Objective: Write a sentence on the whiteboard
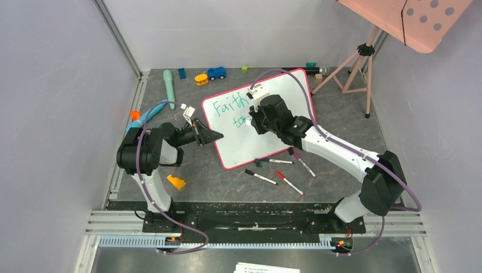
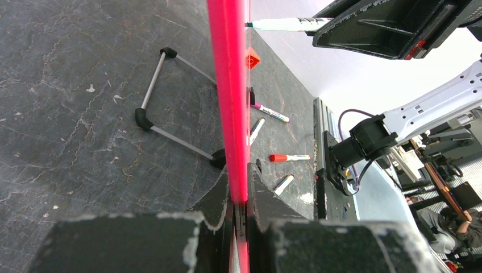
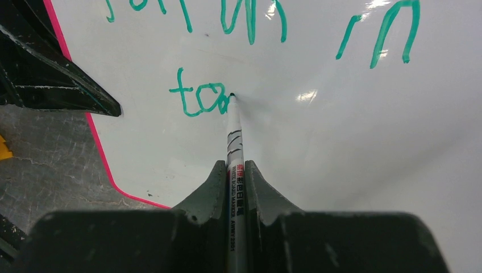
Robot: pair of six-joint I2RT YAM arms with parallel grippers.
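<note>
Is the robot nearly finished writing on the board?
Not yet. The sentence has its first line, "Faith in", done on the whiteboard. The right gripper presses the green marker at the end of "to" on line two, while the left gripper clamps the pink rim. The rest of that word is left.

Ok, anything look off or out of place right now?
Nothing spilled or broken. The whiteboard sits skewed on the table, the left end effector shut on its rim. Four loose markers lie scattered by its near corner. The right end effector holds a marker to the board.
</note>
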